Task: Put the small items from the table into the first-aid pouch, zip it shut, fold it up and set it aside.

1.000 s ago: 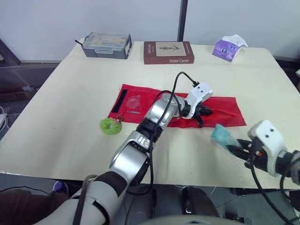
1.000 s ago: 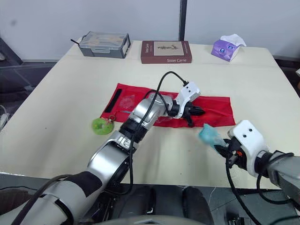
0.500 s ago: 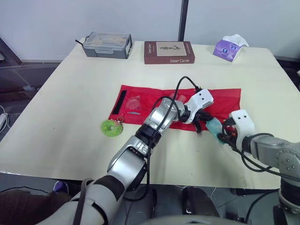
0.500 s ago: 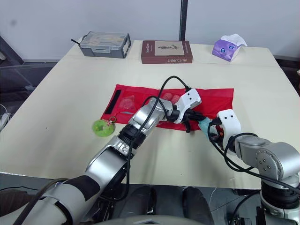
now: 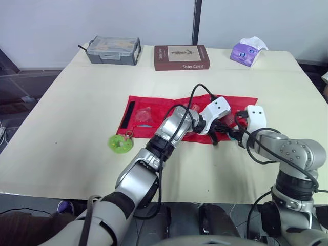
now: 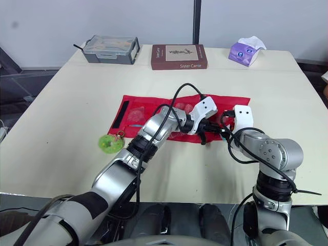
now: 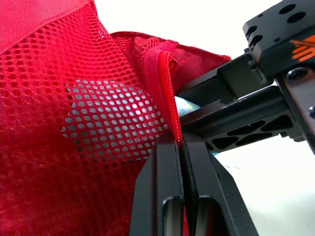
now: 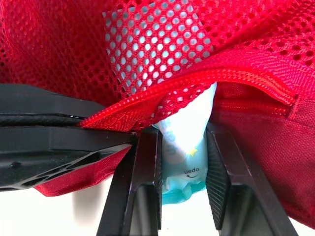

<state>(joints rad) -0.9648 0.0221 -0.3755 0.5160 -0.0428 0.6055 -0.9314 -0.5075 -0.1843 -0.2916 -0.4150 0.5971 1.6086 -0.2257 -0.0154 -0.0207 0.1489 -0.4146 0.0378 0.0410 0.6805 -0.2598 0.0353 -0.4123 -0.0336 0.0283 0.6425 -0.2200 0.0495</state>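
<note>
Over on the left, the green round item (image 5: pixel 120 144) lies on the table (image 5: pixel 72 102) just off the near-left corner of the red first-aid pouch (image 5: pixel 154 108), attached to it by a ring. The pouch is spread flat across the middle. The left gripper (image 7: pixel 182 147) has its fingers pressed together on the zipper edge (image 7: pixel 167 93) of a mesh pocket, lifting it so the mouth gapes.

Now the big change. A second ago the right gripper (image 8: pixel 181 130) was out by the near right edge of the table with the pale blue packet (image 8: pixel 184 167). It has swung in to meet the left one at the pocket. It clamps the packet between both fingers, and the packet's top end is already under the zipper lip, the rest outside.

So this item looks about halfway in. Pushing it home and letting go would come next, I'd say, with the zip and the fold left to do.
</note>
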